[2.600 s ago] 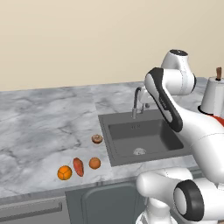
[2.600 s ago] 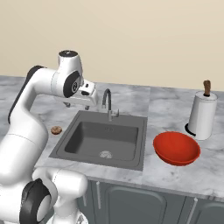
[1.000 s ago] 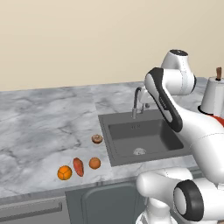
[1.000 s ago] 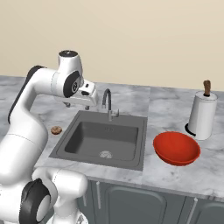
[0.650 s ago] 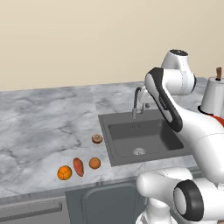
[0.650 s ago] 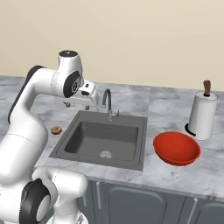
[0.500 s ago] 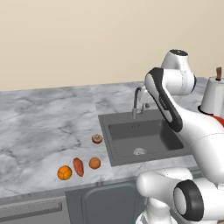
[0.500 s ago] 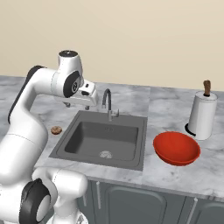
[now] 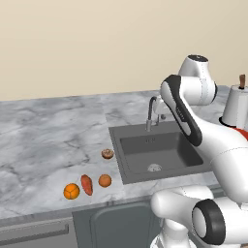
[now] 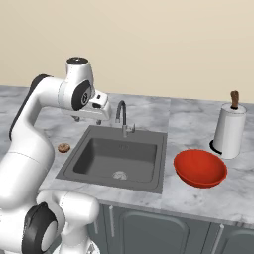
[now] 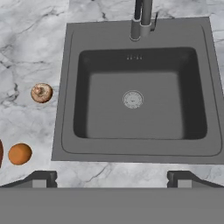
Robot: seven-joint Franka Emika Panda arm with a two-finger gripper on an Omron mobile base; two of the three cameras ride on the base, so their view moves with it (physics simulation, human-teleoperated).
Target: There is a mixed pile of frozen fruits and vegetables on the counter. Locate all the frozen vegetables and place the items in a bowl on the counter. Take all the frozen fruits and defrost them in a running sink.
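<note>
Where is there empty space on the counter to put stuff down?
Bare marble counter left of the sink, behind the foods. Crowded: near the mushroom and oranges, and right of the sink by the red bowl.

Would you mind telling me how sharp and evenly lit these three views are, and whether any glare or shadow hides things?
Left base view: sharp, flat lighting, no glare on the counter. Right base view: equally crisp; the red bowl shows only soft shading inside. Hand view: in focus, the sink walls darker than its floor, the mushroom-like lump clearly lit.
</note>
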